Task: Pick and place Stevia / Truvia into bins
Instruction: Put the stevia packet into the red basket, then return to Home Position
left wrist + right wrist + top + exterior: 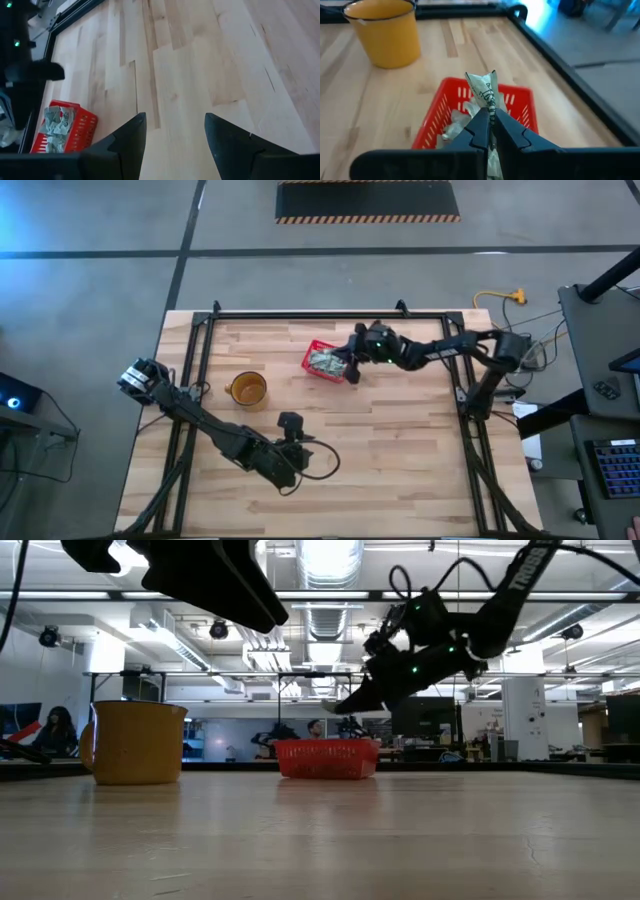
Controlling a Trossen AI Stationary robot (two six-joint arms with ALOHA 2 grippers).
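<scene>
Pale wood planks make up the surface, framed by a black rail. Taking the high view as a clock face, the red basket sits near centre toward twelve o'clock, with a yellow mug at about nine o'clock of it, well apart.

The right gripper hovers at the basket's three o'clock edge, fingers pinched fully together on one sachet, which stands up crumpled between the tips. More sachets already lie heaped inside the basket. From table height the gripper hangs above the rim, apart from it.

The left gripper waits around seven o'clock over bare wood, fingers partly open and holding nothing.

The step in hand looks like the drop. To do it well, the tips should travel toward nine o'clock until the sachet is over the basket's middle, not its wall, then come down close to the heap before parting, since such a light packet may flutter or cling to a finger. Whether it hangs over the rim or just inside already is hard to judge from these angles.
</scene>
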